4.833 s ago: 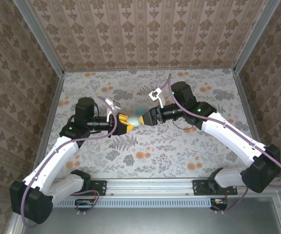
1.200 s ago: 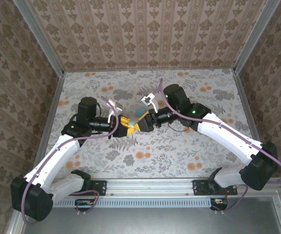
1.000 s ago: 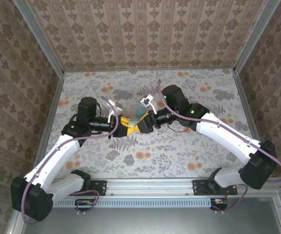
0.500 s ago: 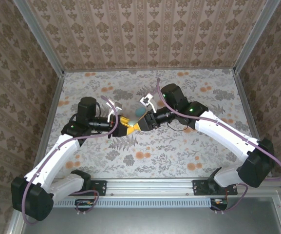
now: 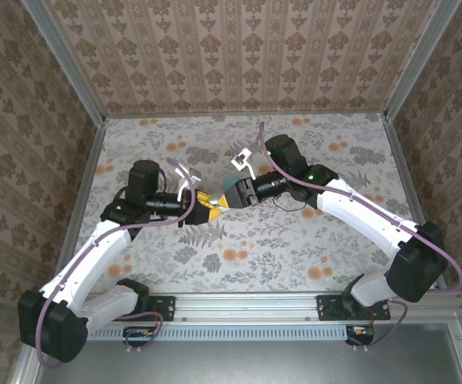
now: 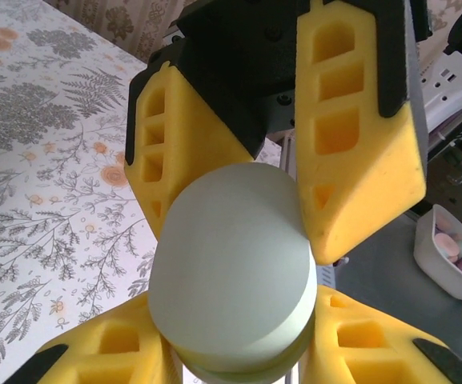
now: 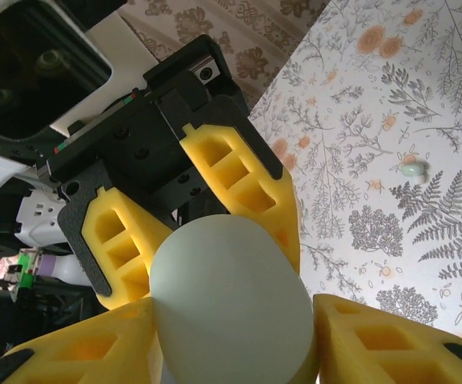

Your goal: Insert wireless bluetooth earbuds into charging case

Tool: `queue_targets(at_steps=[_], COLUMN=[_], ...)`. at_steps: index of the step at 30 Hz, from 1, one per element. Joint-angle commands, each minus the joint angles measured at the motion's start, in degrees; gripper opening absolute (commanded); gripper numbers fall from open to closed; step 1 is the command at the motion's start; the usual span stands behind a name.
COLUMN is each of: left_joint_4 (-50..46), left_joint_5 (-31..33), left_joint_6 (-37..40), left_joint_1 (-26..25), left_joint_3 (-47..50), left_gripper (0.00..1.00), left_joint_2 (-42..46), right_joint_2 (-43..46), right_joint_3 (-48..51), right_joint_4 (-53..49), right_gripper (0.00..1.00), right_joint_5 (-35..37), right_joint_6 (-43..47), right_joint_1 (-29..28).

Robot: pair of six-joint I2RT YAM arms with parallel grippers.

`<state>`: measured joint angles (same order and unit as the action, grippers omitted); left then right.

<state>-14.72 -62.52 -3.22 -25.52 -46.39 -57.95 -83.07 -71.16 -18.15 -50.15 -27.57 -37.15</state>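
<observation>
The surface [image 5: 295, 256] carries a floral-print cover. Patterned wallpaper walls [image 5: 239, 56] on an aluminium frame [image 5: 61, 56] enclose it on three sides.

The two claws meet tip to tip above mid-surface.
- Left claw [image 6: 239, 320]: clenched on the charging case [image 6: 231, 272].
- Right claw [image 7: 232, 304]: partly closed, with both fingers against the same case from the opposite end.

The case is held clear of the surface, lid shut. One earbud [image 7: 412, 169] lies on the surface, apart from the claws.

light: bright, even | shadows: soft | wrist views: charging case [image 6: 231, 272] slightly soft close up
</observation>
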Motion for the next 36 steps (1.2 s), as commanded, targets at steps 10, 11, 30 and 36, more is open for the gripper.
queue_targets(at_steps=[10, 11, 30, 36], left_joint_4=[1.3, 1.3, 4.4, 3.6], left_joint_5=[0.8, 1.0, 1.7, 5.0], left_joint_6=[3.6, 3.6, 4.9, 7.5], left_joint_1=[-2.4, -2.4, -2.4, -2.3], left_joint_3=[-1.1, -1.1, 1.2, 1.9], left_gripper=[0.08, 0.08, 0.02, 0.00], left_joint_2=[4.2, 4.4, 5.6, 7.0], right_joint_2=[-0.7, -0.7, -0.9, -0.2], right_joint_3=[0.5, 0.4, 4.8, 5.6], right_joint_4=[0.7, 0.4, 4.0, 3.4], right_gripper=[0.56, 0.56, 0.56, 0.56], right_joint_5=[11.5, 12.2, 14.2, 14.8], right_joint_6=[-7.8, -8.1, -12.7, -12.6], right_joint_1=[1.1, 1.3, 3.3, 3.4])
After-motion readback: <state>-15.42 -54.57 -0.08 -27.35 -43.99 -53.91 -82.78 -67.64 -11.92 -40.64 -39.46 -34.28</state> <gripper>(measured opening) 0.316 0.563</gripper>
